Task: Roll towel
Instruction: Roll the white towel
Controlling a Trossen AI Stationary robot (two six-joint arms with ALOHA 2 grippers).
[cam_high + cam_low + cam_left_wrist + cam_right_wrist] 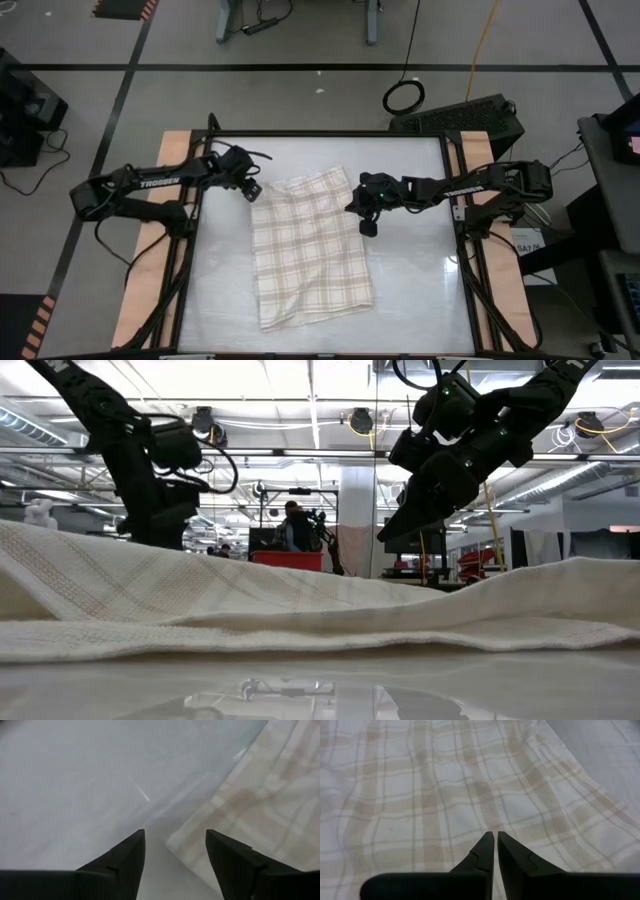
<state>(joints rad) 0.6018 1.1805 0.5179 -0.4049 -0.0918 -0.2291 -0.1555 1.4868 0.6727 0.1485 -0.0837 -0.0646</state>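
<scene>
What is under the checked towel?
The towel lies flat on the white table, which shows bare all around it. Whatever part of the table lies beneath is covered by the cloth, so nothing else can be seen there. No bump suggests a hidden thing.

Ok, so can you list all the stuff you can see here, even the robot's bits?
towel: one, cream-white with beige-brown checks, spread a bit rumpled on the middle of the table.
table: one, glossy white top with a dark frame and pale wood strips along two sides.
cable coil: one, black, on the grey floor beyond the table.
person: one, far back in the room, too small to tell more.
left claw: one, dark, open, empty, above the bare table right by the towel's edge.
right claw: one, dark, shut, empty, over the towel.
</scene>
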